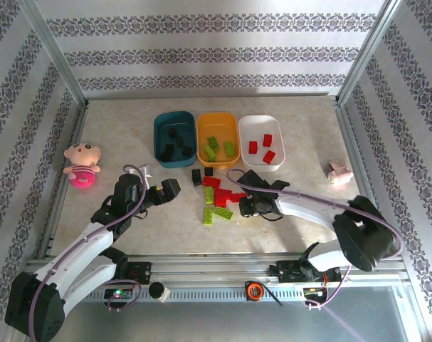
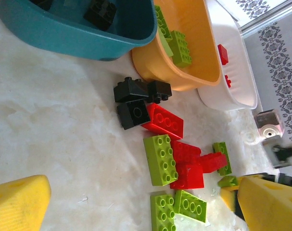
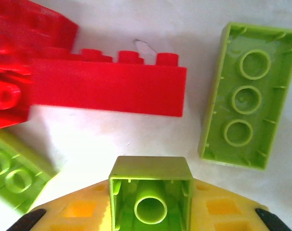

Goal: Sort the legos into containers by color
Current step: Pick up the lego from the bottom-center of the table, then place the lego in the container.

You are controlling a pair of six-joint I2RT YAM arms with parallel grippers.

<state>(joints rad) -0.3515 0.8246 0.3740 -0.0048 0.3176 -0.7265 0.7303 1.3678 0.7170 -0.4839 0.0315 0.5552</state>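
Since the right tool (image 1: 248, 206) is clamped on a small green brick (image 3: 150, 192), hollow underside toward the wrist camera, the coming move turns on where the orange tub (image 1: 219, 127) lies. It sits beyond the loose bricks (image 1: 217, 194) on the counter (image 1: 116, 135), farther from the arm bases and a little left of that tool, between the teal tub (image 1: 166, 127) and the white tub (image 1: 258, 127). Green bricks already lie in it. I judge a lift, then a reach forward and leftward. The left tool (image 1: 167, 189) hangs beside the pile, fingers spread wide, holding nothing.
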